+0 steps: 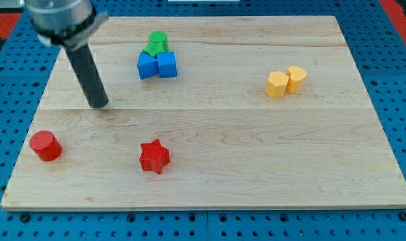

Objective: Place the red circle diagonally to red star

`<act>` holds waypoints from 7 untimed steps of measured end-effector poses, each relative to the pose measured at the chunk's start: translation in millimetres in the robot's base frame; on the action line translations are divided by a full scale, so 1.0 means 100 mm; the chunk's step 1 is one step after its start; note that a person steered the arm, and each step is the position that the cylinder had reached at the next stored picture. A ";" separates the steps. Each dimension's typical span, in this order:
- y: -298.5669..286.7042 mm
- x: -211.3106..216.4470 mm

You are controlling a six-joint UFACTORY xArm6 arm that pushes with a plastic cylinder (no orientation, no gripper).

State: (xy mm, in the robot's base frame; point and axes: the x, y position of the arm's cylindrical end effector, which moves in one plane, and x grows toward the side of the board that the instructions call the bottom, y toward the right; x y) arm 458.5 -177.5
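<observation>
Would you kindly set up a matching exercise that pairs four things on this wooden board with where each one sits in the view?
Things:
1. red cylinder block
2. red star block
3. pair of yellow blocks
4. my tip

Places:
A. right half of the wooden board, upper part
B. near the bottom edge, a little left of centre
C. lower left corner area
D. upper left, above and to the right of the red cylinder, touching no block

Pairs: 1-C, 2-B, 3-A, 4-D

The two green blocks sit behind the blue blocks [157,65].
</observation>
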 end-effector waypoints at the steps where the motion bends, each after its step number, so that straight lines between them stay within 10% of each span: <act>1: -0.09 0.55; 3: -0.99 1.03; 7: -0.49 0.55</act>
State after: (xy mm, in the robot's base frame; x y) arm 513.4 -226.8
